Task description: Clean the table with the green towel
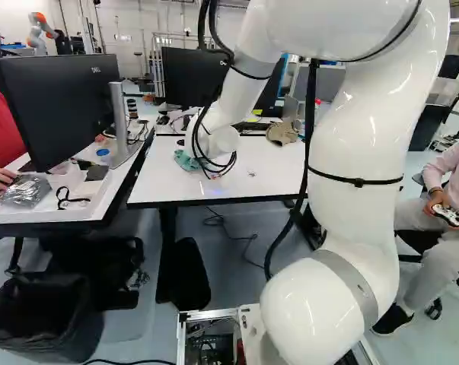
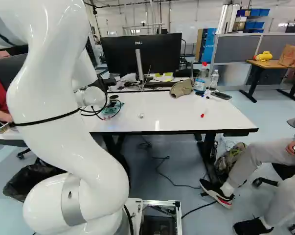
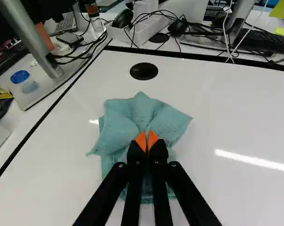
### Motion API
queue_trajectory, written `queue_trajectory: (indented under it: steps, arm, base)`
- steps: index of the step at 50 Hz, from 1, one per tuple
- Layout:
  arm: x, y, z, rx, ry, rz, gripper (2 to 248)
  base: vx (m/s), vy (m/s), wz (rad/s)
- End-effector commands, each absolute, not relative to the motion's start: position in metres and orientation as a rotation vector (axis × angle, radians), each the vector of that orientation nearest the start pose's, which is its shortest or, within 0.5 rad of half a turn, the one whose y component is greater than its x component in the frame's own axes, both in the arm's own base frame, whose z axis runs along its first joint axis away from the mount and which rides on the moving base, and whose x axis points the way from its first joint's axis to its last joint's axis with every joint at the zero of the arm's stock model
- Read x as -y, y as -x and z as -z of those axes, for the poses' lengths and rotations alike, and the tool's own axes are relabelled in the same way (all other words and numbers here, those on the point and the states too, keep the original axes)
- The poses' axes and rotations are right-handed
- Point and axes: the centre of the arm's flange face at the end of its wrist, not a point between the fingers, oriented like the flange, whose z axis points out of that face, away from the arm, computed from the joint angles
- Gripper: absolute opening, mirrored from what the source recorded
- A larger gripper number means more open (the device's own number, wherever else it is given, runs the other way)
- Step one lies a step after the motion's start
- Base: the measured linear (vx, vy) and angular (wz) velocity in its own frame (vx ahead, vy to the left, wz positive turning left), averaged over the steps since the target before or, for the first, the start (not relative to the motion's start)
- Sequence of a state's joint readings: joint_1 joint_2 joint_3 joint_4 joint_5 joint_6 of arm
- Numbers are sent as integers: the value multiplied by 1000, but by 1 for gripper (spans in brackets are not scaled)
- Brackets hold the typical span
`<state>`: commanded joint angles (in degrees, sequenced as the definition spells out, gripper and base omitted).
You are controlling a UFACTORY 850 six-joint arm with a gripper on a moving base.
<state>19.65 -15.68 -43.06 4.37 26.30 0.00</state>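
1. The white arm (image 1: pixel 358 144) rose from its lowest joint (image 1: pixel 313 312), bent over high up, and its forearm (image 1: pixel 248 80) sloped down toward 7 o'clock in the left base view.
2. The wrist (image 1: pixel 223 139) hung low, at 11 o'clock from that joint in the same view, black cables (image 1: pixel 208 161) looping off it.
3. In the wrist view, the black gripper (image 3: pixel 147 141) was closed, its two fingers pointing to 12 o'clock, straight ahead, orange pads (image 3: pixel 141 141) side by side.

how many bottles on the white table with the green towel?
2, far right of table in right base view: big red-capped bottle, smaller clear bottle beside it. White arm may hide others.
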Motion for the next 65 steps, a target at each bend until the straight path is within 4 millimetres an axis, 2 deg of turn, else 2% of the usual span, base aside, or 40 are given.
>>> queue_trajectory:
  steps: [26,65]
  arm:
    - [-166,-480,-375,340,2668,1309,25]
    - [-126,-538,-372,203,2700,1366,25]
  base:
    - [0,0,0]
    - [0,0,0]
